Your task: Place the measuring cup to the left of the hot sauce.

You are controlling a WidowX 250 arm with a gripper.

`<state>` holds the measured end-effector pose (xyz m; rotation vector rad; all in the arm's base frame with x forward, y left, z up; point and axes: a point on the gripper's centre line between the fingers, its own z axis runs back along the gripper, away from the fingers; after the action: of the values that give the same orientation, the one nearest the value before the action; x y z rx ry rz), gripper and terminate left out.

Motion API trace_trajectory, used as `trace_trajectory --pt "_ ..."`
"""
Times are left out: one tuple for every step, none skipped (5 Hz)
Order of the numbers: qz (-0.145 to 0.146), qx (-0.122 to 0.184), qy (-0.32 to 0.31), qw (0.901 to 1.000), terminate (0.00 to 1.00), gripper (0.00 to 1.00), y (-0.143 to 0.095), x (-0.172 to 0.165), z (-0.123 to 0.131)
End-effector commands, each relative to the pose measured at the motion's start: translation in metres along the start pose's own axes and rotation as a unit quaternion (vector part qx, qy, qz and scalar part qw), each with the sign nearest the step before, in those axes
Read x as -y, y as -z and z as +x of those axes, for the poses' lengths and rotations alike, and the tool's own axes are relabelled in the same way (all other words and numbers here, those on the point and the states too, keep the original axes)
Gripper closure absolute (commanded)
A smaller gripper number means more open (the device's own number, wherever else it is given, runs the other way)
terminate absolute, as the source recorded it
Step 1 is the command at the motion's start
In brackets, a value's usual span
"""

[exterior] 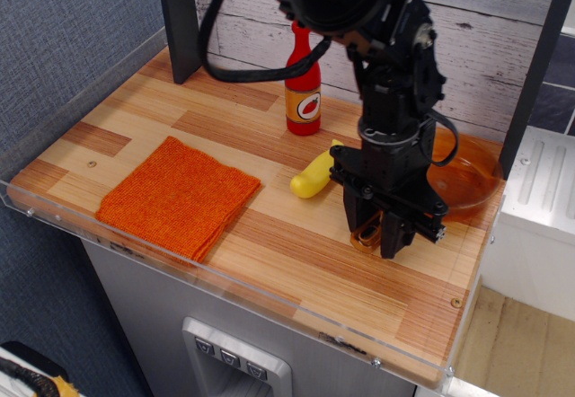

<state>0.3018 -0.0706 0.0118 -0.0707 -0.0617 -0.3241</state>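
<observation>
The hot sauce [304,87] is a red bottle with an orange label, standing upright at the back middle of the wooden counter. The measuring cup [467,181] is an amber translucent bowl at the right, with its handle pointing toward the front. My gripper [375,235] is down at the counter with its fingers closed in on the handle's end. The arm hides most of the handle. The cup sits well to the right of the bottle.
A yellow banana-shaped object [314,174] lies just left of the gripper. A folded orange cloth [180,197] lies at the front left. A dark post [180,20] stands at the back left. A clear plastic rim [269,303] runs along the counter's front edge.
</observation>
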Motion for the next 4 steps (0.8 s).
trace_trajectory --pt "0.018 0.040 0.035 0.9985 0.00 1.00 -0.029 0.002 -0.005" --pt "0.029 0.065 0.010 0.9974 0.00 1.00 -0.045 -0.001 -0.012" --pt "0.037 0.083 -0.030 0.9954 0.00 1.00 -0.066 -0.003 -0.023" --pt "0.040 0.087 -0.121 0.9880 0.00 1.00 -0.079 -0.013 -0.044"
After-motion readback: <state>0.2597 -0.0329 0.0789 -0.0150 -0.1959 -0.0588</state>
